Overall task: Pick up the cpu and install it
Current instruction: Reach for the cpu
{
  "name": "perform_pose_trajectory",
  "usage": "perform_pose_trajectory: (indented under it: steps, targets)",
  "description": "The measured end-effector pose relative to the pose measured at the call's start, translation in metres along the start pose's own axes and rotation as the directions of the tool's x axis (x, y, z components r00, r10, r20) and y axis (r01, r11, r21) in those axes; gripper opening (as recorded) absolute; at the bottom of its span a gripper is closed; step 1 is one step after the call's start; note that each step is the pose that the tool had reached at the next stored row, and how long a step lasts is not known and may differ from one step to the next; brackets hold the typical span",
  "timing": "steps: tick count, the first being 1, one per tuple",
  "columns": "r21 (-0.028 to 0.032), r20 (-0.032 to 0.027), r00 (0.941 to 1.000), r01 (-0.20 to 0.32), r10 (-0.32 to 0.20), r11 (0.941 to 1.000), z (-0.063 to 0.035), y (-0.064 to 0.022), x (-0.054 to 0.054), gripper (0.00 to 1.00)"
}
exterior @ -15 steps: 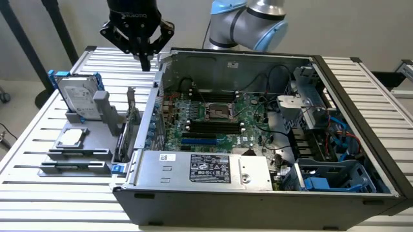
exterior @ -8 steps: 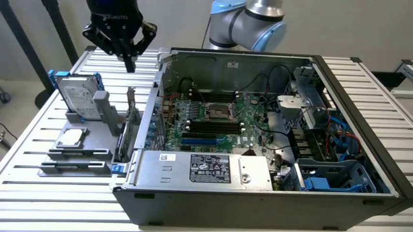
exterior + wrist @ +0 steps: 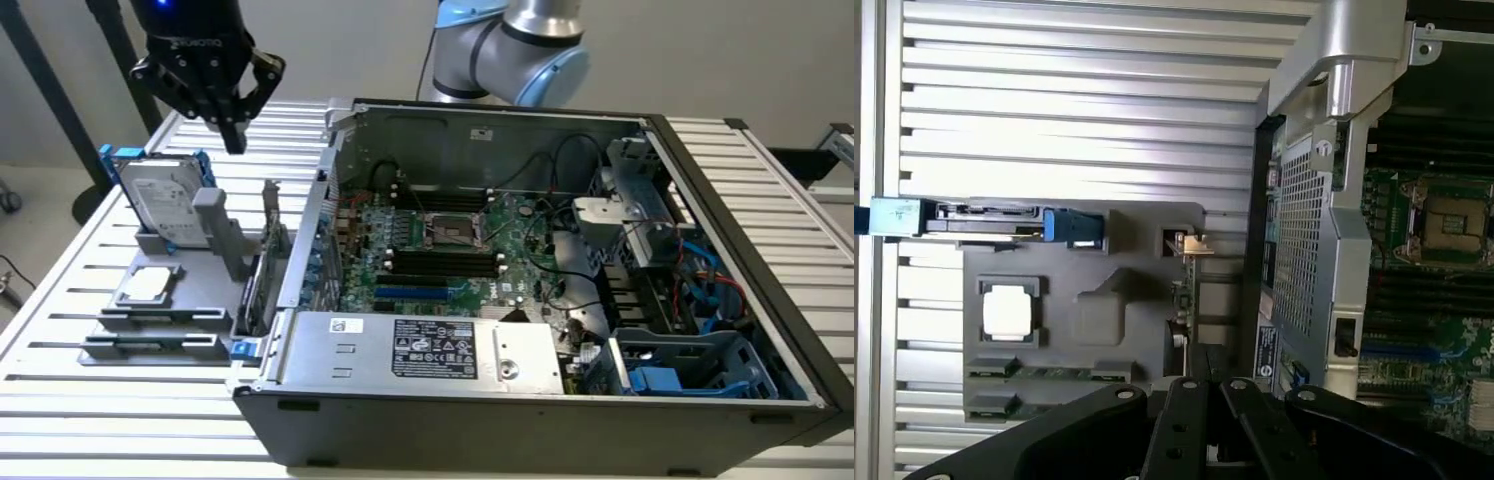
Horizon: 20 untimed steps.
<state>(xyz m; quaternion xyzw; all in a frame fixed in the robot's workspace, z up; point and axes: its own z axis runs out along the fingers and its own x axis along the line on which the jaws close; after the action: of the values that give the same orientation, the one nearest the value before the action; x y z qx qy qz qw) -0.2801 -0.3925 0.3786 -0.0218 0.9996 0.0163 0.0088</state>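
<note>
Exterior view: slatted metal table, pale wall behind; pincer pressed together, empty.

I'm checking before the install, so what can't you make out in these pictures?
cpu: underside hidden in both views; it lies flat in the grey tray.
socket: pins too small, both views.
gripper: upper body cut off by the exterior view's top edge.

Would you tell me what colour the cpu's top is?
Silver-grey cpu, clearest in the exterior view.
</note>
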Motion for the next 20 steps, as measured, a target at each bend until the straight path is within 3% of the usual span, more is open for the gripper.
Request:
perform_pose_trajectory:
  steps: [7,20]
  targets:
    - [0.0082,-0.0006,1.0000,0.000,0.000,1.0000,0.0046,0.0033,0.032,0.11]
    - [0.0231,-0.0067,1.0000,0.000,0.000,0.9997,0.0114,0.0099,0.091,0.11]
